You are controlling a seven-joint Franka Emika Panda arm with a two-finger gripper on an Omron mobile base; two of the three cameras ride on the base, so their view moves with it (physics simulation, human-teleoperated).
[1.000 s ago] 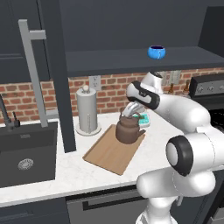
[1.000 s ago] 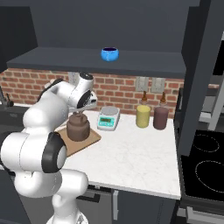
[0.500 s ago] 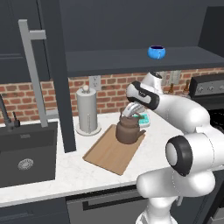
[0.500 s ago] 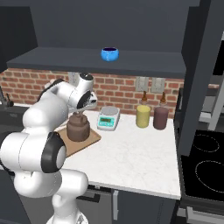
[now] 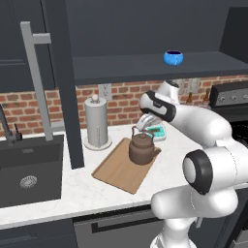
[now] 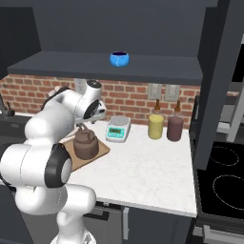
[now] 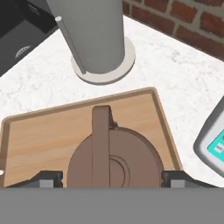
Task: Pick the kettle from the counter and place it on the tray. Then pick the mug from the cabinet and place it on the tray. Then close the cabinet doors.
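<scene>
Tray (image 7: 39, 131) bears kettle (image 7: 114, 159), between open end effector (image 7: 111, 178) fingers.

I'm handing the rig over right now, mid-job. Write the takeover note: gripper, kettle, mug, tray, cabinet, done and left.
Gripper: directly above the kettle, jaws spread wide on either side of it, holding nothing.
Kettle: upright on the tray, at its far end, near the paper-towel holder.
Mug: on the cabinet shelf.
Cabinet doors: open.
Done: kettle placed.
Left: lift clear, fetch the mug, set it on the tray, close both doors.
</scene>
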